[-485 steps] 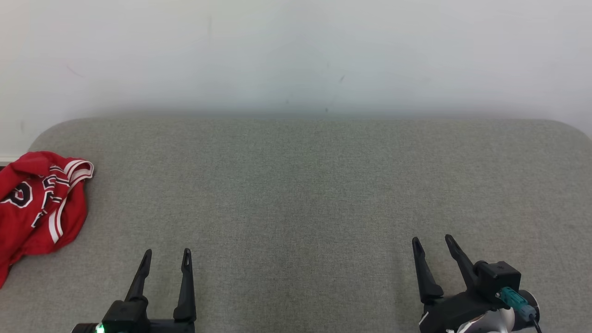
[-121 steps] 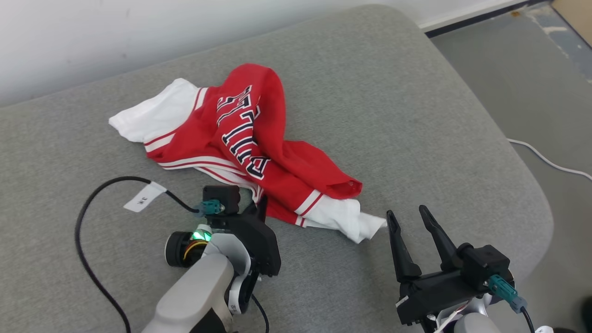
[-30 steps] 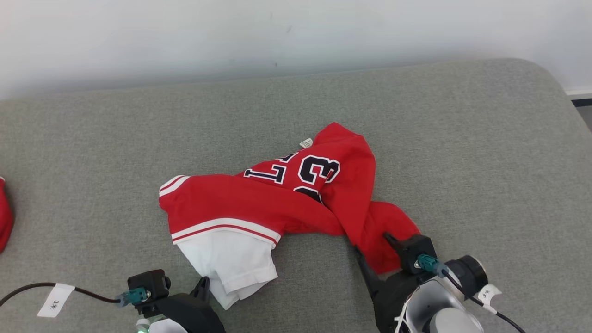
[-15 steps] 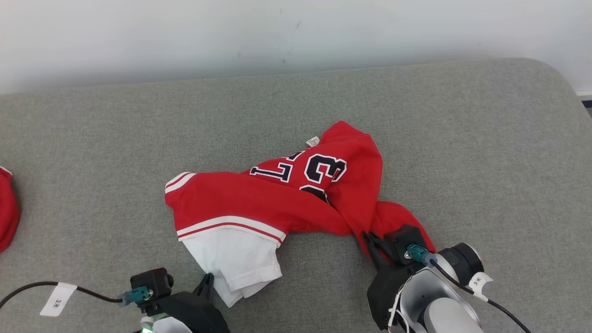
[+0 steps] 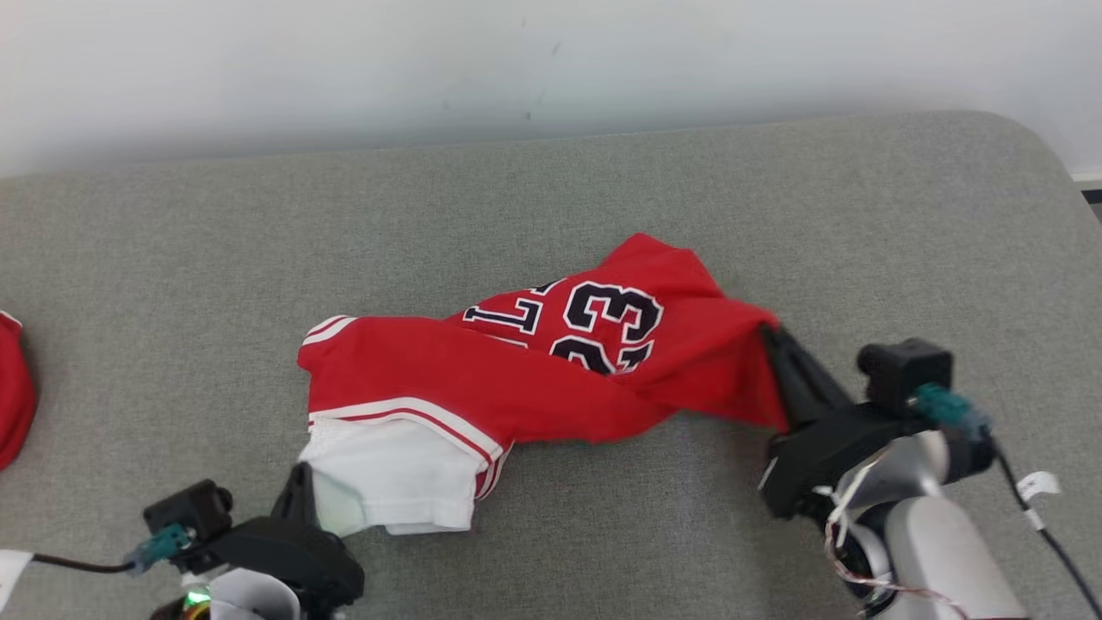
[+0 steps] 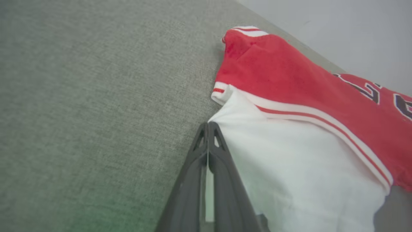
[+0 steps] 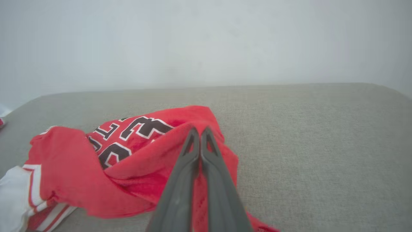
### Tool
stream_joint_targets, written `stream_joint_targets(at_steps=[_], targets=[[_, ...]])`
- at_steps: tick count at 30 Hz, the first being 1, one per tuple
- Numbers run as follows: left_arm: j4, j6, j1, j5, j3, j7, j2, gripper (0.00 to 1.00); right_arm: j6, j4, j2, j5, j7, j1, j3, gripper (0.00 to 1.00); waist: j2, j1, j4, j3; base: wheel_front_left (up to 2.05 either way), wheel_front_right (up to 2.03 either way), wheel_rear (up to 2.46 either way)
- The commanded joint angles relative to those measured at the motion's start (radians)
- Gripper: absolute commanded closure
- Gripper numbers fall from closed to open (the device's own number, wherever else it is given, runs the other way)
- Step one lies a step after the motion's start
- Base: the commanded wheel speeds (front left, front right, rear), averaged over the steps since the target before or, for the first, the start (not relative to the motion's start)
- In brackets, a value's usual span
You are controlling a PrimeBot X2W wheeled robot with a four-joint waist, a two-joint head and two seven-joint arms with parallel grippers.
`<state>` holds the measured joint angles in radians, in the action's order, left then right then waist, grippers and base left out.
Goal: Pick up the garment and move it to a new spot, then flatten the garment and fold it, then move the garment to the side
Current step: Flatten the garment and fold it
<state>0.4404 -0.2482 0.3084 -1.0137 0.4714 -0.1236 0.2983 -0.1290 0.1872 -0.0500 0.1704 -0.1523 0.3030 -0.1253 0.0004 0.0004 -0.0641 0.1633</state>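
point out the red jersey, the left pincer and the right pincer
red and white fabric jersey (image 5: 516,387): head view, on its red middle fold
dark two-fingered left pincer (image 6: 208,125): left wrist view, between its shut fingertips, at white cloth
dark two-fingered right pincer (image 7: 200,130): right wrist view, between its shut fingertips

You have a grey fabric-covered worktop (image 5: 215,232) with rounded corners, backed by a pale wall (image 5: 344,69). At the left edge of your head view, a red cloth (image 5: 15,396) lies on it.

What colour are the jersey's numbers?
Dark numbers outlined in white; clearest in head view.
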Motion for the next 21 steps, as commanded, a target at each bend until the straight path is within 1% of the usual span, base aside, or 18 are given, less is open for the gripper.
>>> stream_joint_targets(at_steps=[1, 4, 5, 8, 14, 16, 17, 21], targets=[[-0.039, -0.015, -0.016, -0.001, -0.016, -0.019, 0.018, 1.00, -0.004, -0.010, 0.000, 0.005, -0.020, 0.009, 0.039, 1.00, -0.0004, -0.0004, 0.000, 0.001, 0.00, 0.00, 0.00], [-0.095, -0.033, -0.024, 0.007, -0.032, -0.035, 0.035, 1.00, -0.003, 0.003, -0.001, 0.008, -0.052, 0.039, 0.111, 1.00, -0.0004, -0.0004, 0.006, 0.004, 0.00, 0.00, 0.00], [-0.095, -0.033, -0.024, 0.007, -0.032, -0.035, 0.035, 1.00, -0.003, 0.003, -0.001, 0.008, -0.052, 0.039, 0.111, 1.00, -0.0004, -0.0004, 0.006, 0.004, 0.00, 0.00, 0.00], [-0.155, -0.056, -0.022, 0.014, -0.045, -0.044, 0.052, 1.00, -0.004, 0.013, 0.000, 0.008, -0.072, 0.068, 0.164, 1.00, -0.0004, -0.0004, 0.018, 0.004, 0.00, 0.00, 0.00], [-0.277, -0.094, -0.038, 0.034, -0.064, -0.058, 0.083, 1.00, -0.004, -0.013, -0.001, 0.092, -0.146, 0.106, 0.185, 1.00, -0.0004, -0.0004, 0.040, 0.002, 0.00, 0.00, 0.00], [-0.315, -0.103, -0.041, 0.039, -0.066, -0.060, 0.088, 1.00, -0.004, -0.038, 0.000, 0.144, -0.173, 0.102, 0.181, 1.00, -0.0004, -0.0004, 0.050, 0.000, 0.00, 0.00, 0.00], [-0.360, -0.112, -0.045, 0.042, -0.070, -0.060, 0.094, 1.00, -0.004, -0.082, 0.000, 0.191, -0.204, 0.078, 0.174, 1.00, -0.0004, -0.0004, 0.061, -0.003, 0.00, 0.00, 0.00], [-0.463, -0.142, -0.068, 0.055, -0.075, -0.061, 0.111, 1.00, -0.004, -0.215, 0.000, 0.303, -0.276, -0.003, 0.182, 1.00, -0.0004, -0.0004, 0.077, -0.004, 0.00, 0.00, 0.00]])
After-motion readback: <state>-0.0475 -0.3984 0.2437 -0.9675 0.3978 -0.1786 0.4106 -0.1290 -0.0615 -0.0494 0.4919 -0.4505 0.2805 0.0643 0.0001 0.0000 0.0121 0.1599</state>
